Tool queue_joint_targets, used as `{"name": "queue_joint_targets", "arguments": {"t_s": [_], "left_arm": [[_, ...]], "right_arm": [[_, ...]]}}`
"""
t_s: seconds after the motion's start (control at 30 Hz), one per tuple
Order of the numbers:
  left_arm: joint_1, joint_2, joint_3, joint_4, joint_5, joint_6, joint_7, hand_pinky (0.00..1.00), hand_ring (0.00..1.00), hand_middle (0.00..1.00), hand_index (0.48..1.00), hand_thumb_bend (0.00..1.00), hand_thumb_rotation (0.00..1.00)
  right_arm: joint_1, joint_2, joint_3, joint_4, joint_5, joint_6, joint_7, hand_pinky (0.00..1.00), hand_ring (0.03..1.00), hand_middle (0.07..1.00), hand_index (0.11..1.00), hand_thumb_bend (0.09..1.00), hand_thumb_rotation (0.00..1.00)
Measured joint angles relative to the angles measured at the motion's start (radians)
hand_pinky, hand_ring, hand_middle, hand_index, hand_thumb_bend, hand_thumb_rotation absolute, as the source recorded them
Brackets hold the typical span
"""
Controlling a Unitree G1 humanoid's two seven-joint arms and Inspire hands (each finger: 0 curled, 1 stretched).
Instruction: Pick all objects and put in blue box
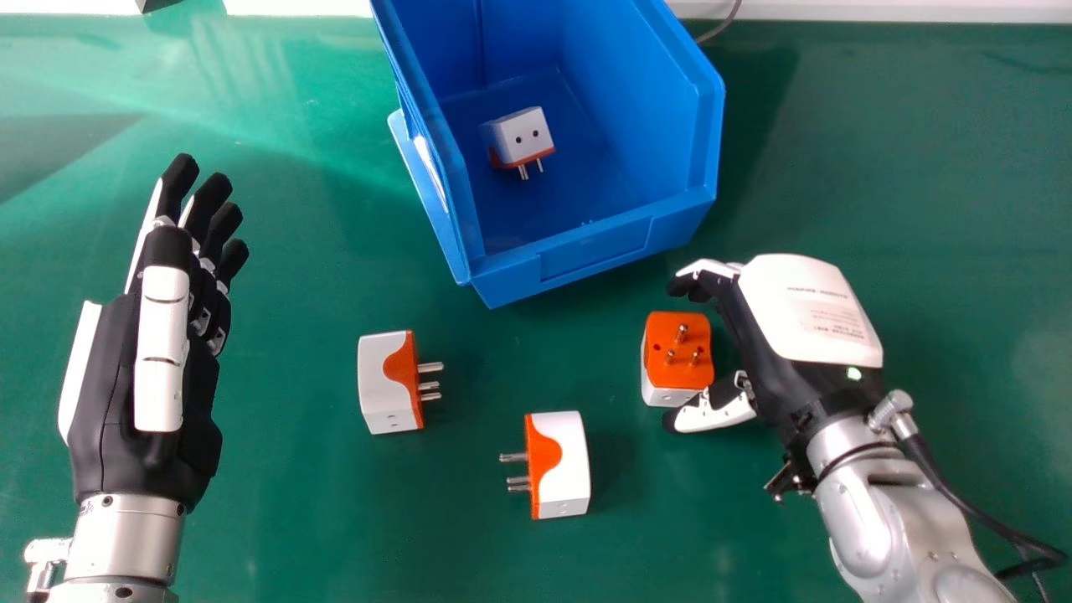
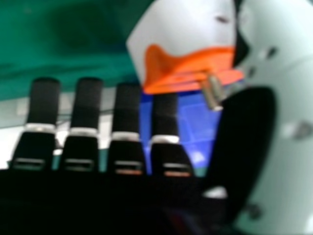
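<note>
Head view: adapter [image 1: 523, 134] inside blue box [image 1: 586, 280]; two further adapters [image 1: 381, 385] mid-table, left hand [image 1: 126, 394] open, green counter [image 1: 293, 519]. Right hand [image 1: 787, 318] wide, thumb and fingers astride upturned adapter [image 1: 678, 347]. Right hand view: its white side [image 2: 186, 24], metal prongs [image 2: 212, 92].

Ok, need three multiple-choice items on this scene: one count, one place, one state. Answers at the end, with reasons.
1. How many plug adapters are in the blue box?
A) none B) one C) three

2. Where is the right hand?
A) inside the box B) at the adapter on the table C) behind the box

3. How are the left hand's fingers?
A) straight B) in a fist C) curled round an adapter

1 B: a single white-and-orange adapter lies on its floor.
2 B: thumb and fingers flank that adapter, outside the box.
3 A: they extend outward, holding nothing.
</note>
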Motion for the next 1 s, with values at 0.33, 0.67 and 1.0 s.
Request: {"name": "queue_joint_targets", "arguments": {"t_s": [0.33, 0.67, 1.0], "left_arm": [[0.005, 0.000, -0.005, -0.022, 0.002, 0.006, 0.002, 0.99, 0.97, 0.97, 0.970, 0.69, 0.91], [0.012, 0.006, -0.004, -0.026, 0.002, 0.006, -0.001, 0.99, 0.97, 0.97, 0.977, 0.69, 0.92], [0.009, 0.013, 0.001, -0.021, -0.003, 0.007, -0.006, 1.00, 0.98, 0.97, 0.971, 0.69, 0.92]], "right_arm": [[-0.045, -0.003, 0.032, 0.031, -0.002, 0.048, 0.035, 0.58, 0.676, 0.721, 0.722, 0.731, 0.14], [-0.119, -0.001, 0.088, 0.095, -0.027, 0.074, 0.023, 0.59, 0.675, 0.710, 0.712, 0.745, 0.12], [-0.199, 0.001, 0.173, 0.202, -0.070, 0.089, -0.036, 0.53, 0.610, 0.646, 0.676, 0.783, 0.08]]}}
